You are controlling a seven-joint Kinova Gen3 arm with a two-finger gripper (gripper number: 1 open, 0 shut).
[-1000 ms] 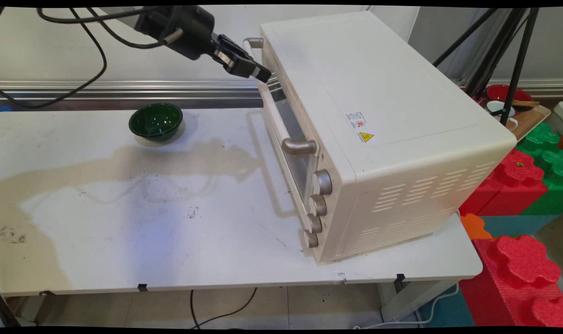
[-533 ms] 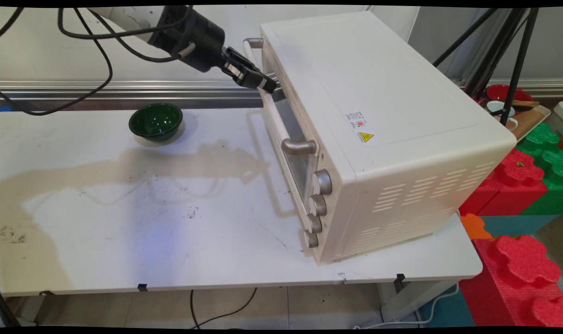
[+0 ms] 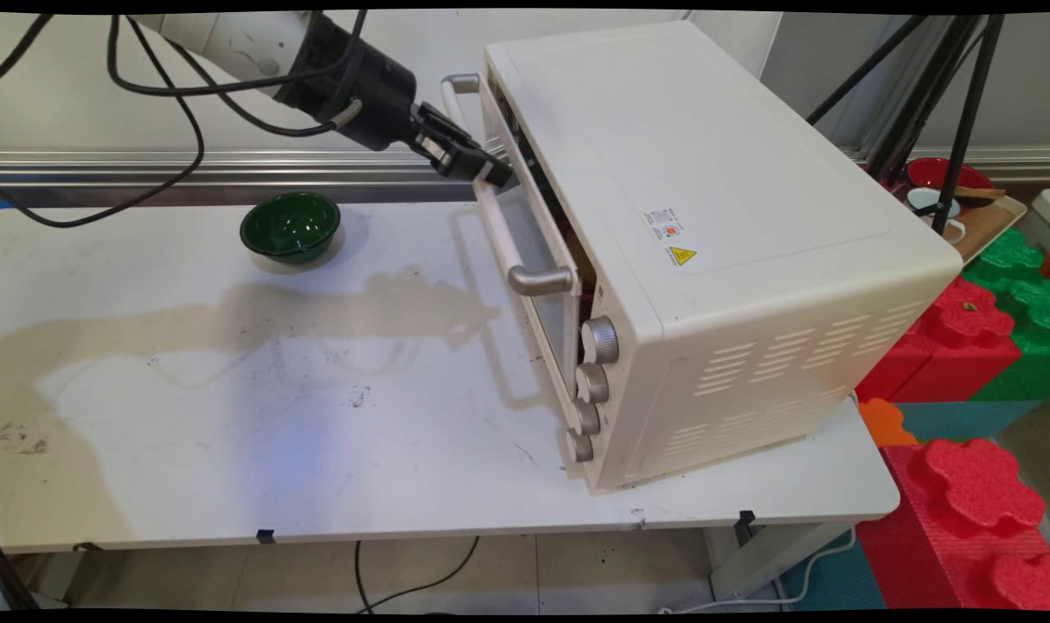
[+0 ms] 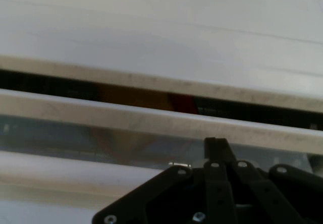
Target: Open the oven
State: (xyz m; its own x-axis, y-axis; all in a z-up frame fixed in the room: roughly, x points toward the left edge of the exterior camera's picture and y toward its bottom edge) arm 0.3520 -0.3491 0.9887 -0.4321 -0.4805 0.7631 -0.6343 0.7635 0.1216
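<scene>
Gripper [image 3: 490, 170] at oven door handle [image 3: 501, 232] (lengthwise)

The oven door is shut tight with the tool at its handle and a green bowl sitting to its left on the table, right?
Not quite. The oven door is ajar: the main view shows a dark gap along its top edge, and the hand view shows the same slit. The tool is at the handle, and the green bowl sits to its left.

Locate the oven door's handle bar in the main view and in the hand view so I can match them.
Main view: the handle bar runs along the oven door's top edge, upper centre, with the gripper on it.
Hand view: the pale band across the lower left, just above the gripper's linkage.
Shared landmark: the dark gap where the door stands ajar.
</scene>
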